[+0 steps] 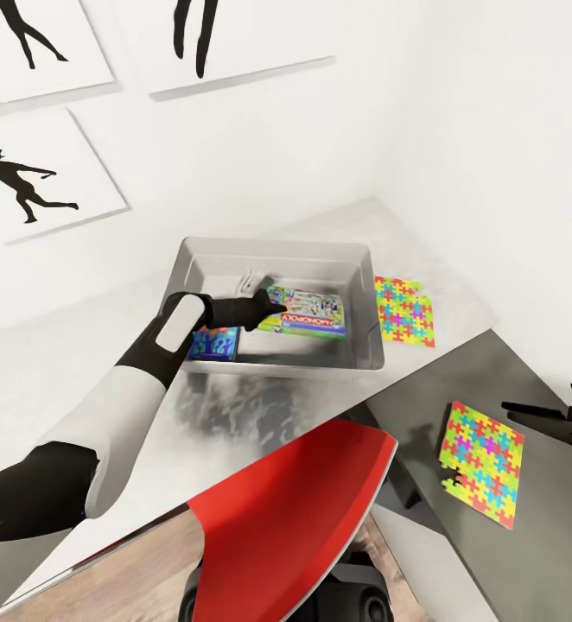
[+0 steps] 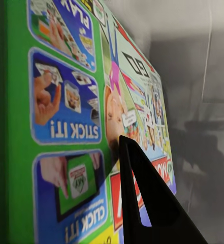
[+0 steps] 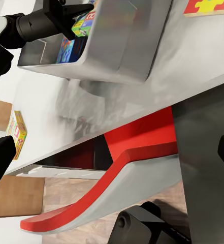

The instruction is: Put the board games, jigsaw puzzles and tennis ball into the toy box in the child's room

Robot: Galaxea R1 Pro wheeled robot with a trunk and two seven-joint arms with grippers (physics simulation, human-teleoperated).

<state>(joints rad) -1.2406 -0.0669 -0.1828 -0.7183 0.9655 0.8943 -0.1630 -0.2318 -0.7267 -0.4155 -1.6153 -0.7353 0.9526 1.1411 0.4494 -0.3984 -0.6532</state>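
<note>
The pale grey toy box (image 1: 355, 259) stands on the grey-white table (image 1: 79, 363). My left gripper (image 1: 273, 307) reaches into it, shut on the green-edged Monopoly board game (image 1: 310, 313), which is held tilted above the box floor; one black finger (image 2: 142, 203) lies against its printed face (image 2: 66, 127). The blue board game (image 1: 214, 343) lies inside the box. A small yellow board game (image 3: 16, 133) sits near the table's edge. One jigsaw puzzle (image 1: 404, 311) lies right of the box, another (image 1: 482, 462) on the dark side table. My right gripper (image 1: 517, 409) hovers open beside it. The tennis ball and the bed are out of view.
A red chair (image 1: 295, 518) is pushed in under the table's front edge, right below me. Black silhouette pictures (image 1: 35, 177) hang on the white wall behind the table. Wood-plank floor (image 3: 20, 195) shows beneath the table.
</note>
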